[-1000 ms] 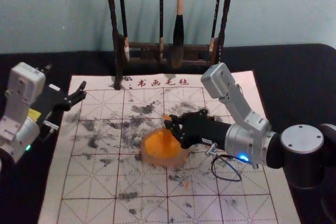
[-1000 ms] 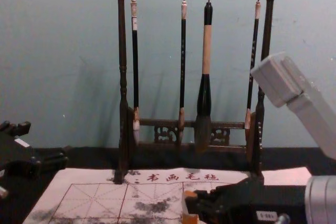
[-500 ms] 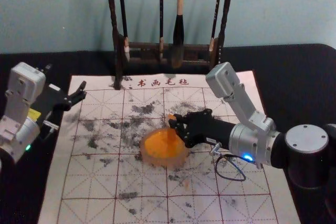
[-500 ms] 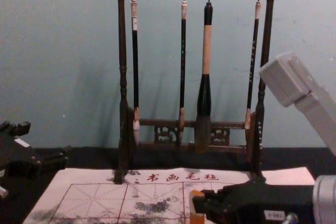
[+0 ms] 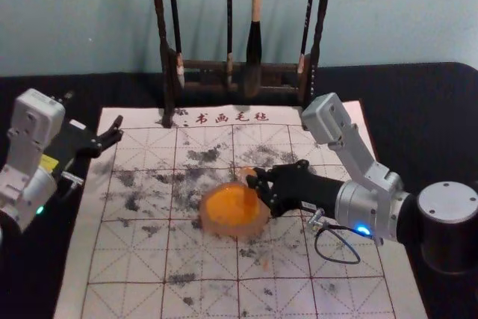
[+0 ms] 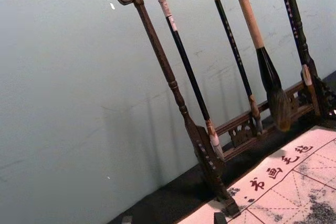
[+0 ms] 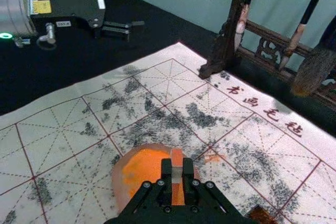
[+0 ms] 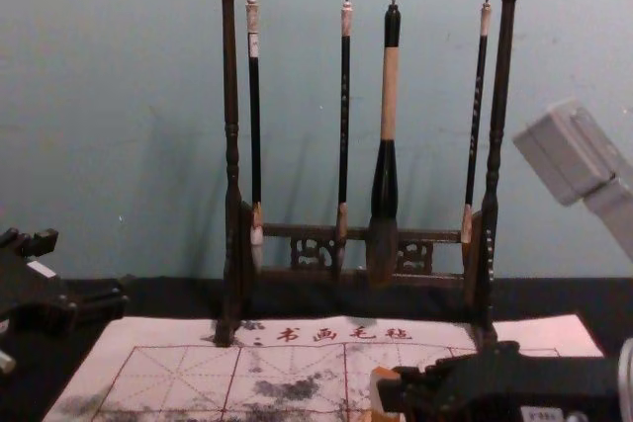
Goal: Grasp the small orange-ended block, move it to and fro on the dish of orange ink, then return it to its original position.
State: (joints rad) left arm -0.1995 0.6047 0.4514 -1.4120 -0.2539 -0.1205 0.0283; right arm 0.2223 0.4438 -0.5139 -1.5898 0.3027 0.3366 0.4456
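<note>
Right end effector (image 5: 252, 179): closed on a small, orange-ended block (image 7: 177, 172) with a pale middle band, gripped between its tips. Round, pale-rimmed dish of orange ink (image 5: 216, 230): just below those tips; block contact cannot be told. Left end effector (image 5: 94, 113): idle, spread open, well apart leftward.

The right tool (image 5: 252, 178) is matt black, its base studded with round screw heads (image 7: 147, 183). Just behind it sits a silvery cuff (image 5: 354, 203) with a glowing blue light (image 5: 363, 229), and a thin dark cable (image 5: 341, 261) loops beneath. A boxy pale-grey housing (image 5: 326, 117) rides above on a bracket; farther back I see a black joint (image 5: 448, 248) capped by a silver disc (image 5: 448, 201) dotted with screws. The left tool (image 5: 94, 110) is black too, with a white sticker (image 7: 101, 3), a yellow label (image 7: 43, 7) towards its cuff and a green light (image 7: 6, 35) behind.
</note>
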